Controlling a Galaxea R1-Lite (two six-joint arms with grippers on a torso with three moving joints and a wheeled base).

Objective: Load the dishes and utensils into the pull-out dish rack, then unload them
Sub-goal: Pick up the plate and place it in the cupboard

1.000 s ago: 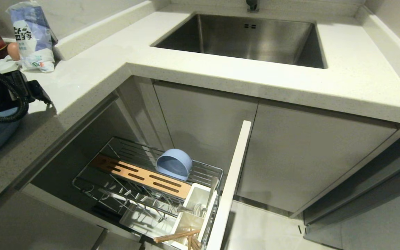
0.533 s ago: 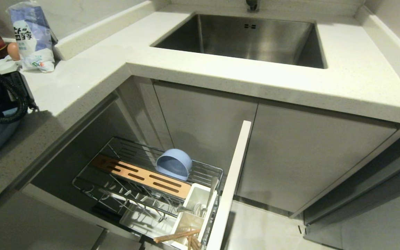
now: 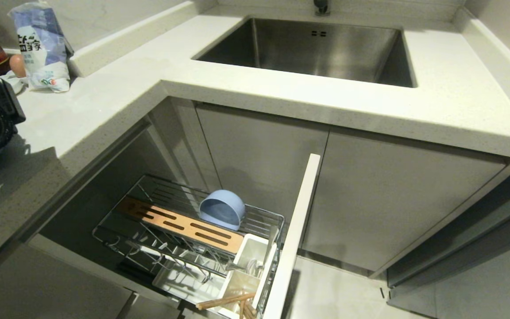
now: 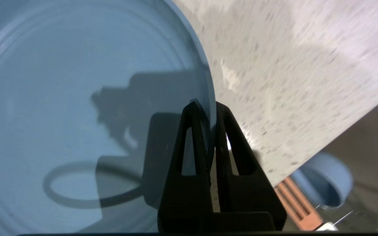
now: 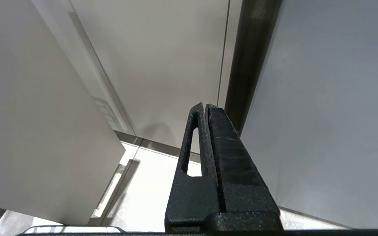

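Left gripper [image 4: 209, 106] is clamped right on the rim of the big light-blue plate [image 4: 77, 114], one finger inside, one outside. Speckled countertop [image 4: 290, 82] beside it, and past its edge you can spot the blue bowl [image 4: 326, 183] next to the wooden bar [image 4: 295, 205].

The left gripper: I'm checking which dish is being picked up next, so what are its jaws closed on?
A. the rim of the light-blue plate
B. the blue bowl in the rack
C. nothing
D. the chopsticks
A. In the left wrist view the left gripper has its jaws pinched on the rim of the plate over the counter, while the bowl sits in the rack and the chopsticks stand in the caddy.
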